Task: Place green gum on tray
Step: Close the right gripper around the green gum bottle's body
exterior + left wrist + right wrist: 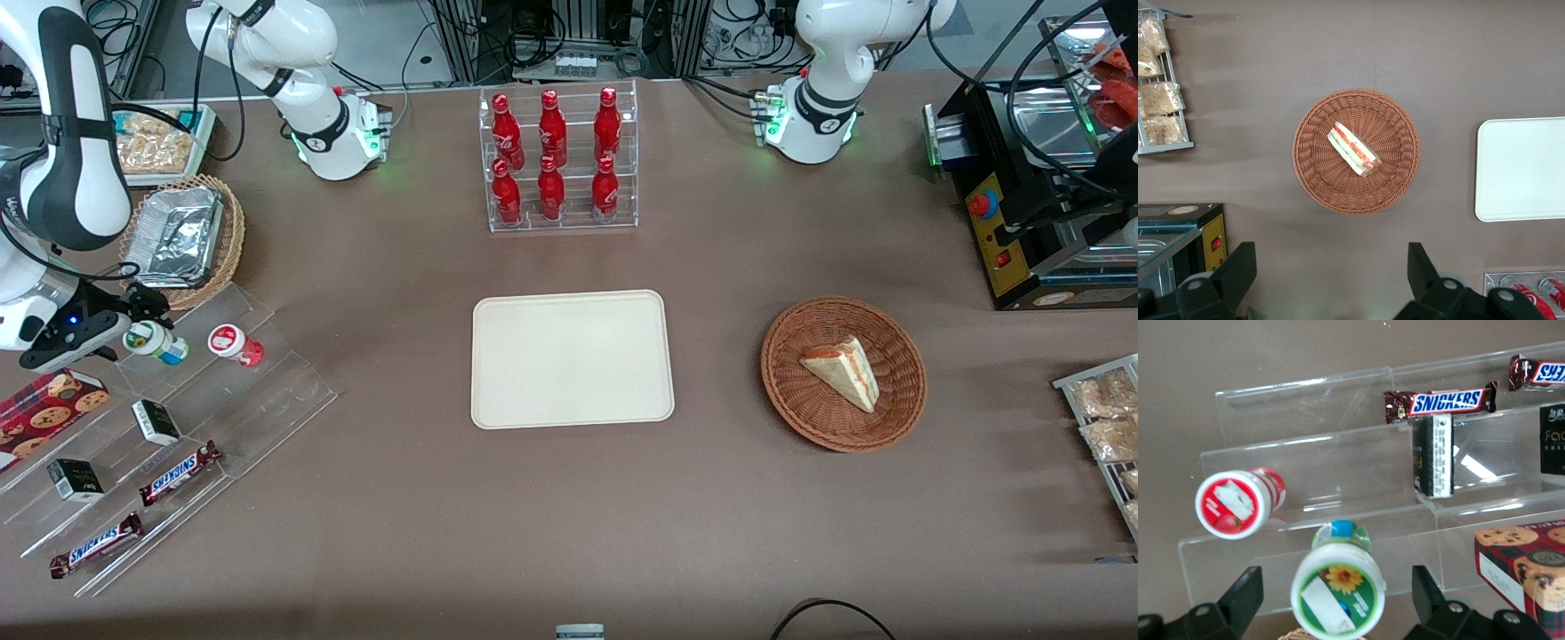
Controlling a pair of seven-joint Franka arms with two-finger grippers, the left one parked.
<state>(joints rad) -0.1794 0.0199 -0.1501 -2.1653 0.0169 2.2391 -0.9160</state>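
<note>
Hovering at the left edge of the front view, the right arm's black two-finger pincer (142, 331) sits at the small blue-green gum bottle with the white lid and green-and-yellow round label (156, 342), on the upper step of the clear acrylic stepped display stand (222, 400). In the wrist view the pincer's (1338, 600) black fingers (1238, 600) stand wide, one to each side of the green bottle (1338, 587), neither touching it. Just beside it lies the similar small bottle with the red-and-white lid (233, 343), on the next step down. The flat cream-coloured rectangular tray with rounded corners (572, 358) rests on the brown counter (400, 533) at the centre of the front view, well apart from the green bottle. Snickers bars (180, 473) and small dark boxes (156, 422) occupy the stand's lower steps.
</note>
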